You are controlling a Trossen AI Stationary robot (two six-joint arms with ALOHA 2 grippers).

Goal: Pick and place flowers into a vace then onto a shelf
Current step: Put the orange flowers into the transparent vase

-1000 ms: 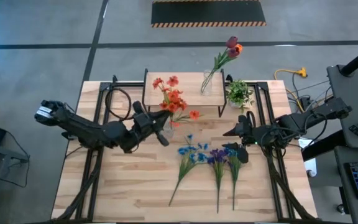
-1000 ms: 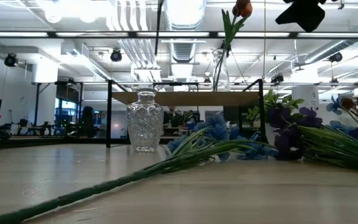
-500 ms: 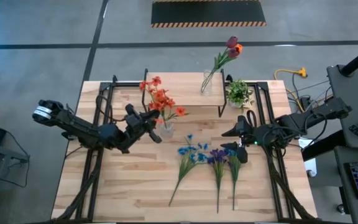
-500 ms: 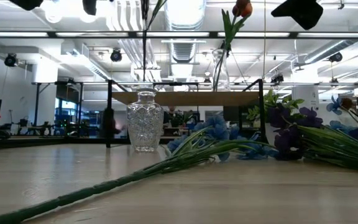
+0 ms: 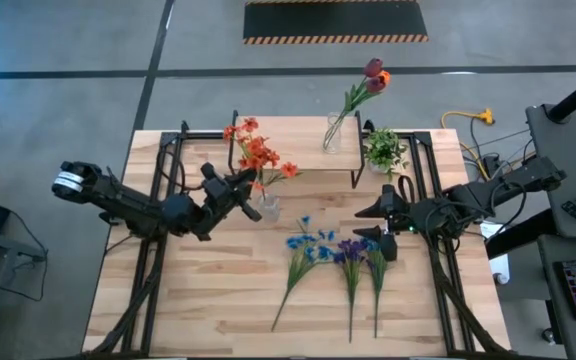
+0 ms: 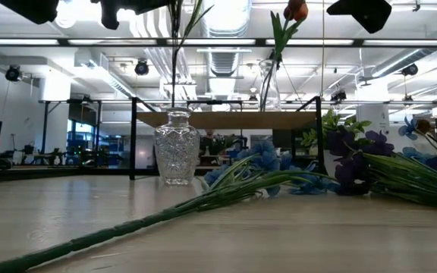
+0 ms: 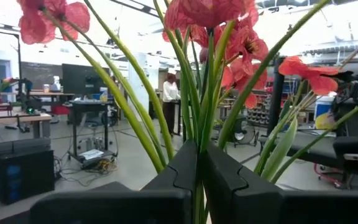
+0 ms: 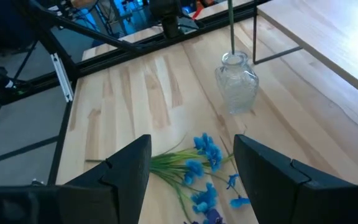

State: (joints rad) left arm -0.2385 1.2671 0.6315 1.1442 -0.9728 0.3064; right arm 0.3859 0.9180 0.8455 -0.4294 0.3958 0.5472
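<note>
The left tool [image 5: 236, 197] is clamped on the orange-red flowers [image 5: 258, 155], stems upright, apparently right above the crystal vase [image 5: 268, 208] at its 11 o'clock; right tool [image 5: 380, 224] waits open.

both arms matte black, chunky joints, black cables looped alongside; left arm [image 5: 133, 208] has silver-white cap at base end; fingers [image 8: 124, 169] blocky, dark

You have the empty vase [image 5: 267, 208] near table centre; the shelf [image 5: 293, 152] lies at twelve o'clock from it. Loose flowers [image 5: 338, 262] lie at four o'clock. The potted plant [image 5: 384, 150] stands at three o'clock of the shelf.
</note>
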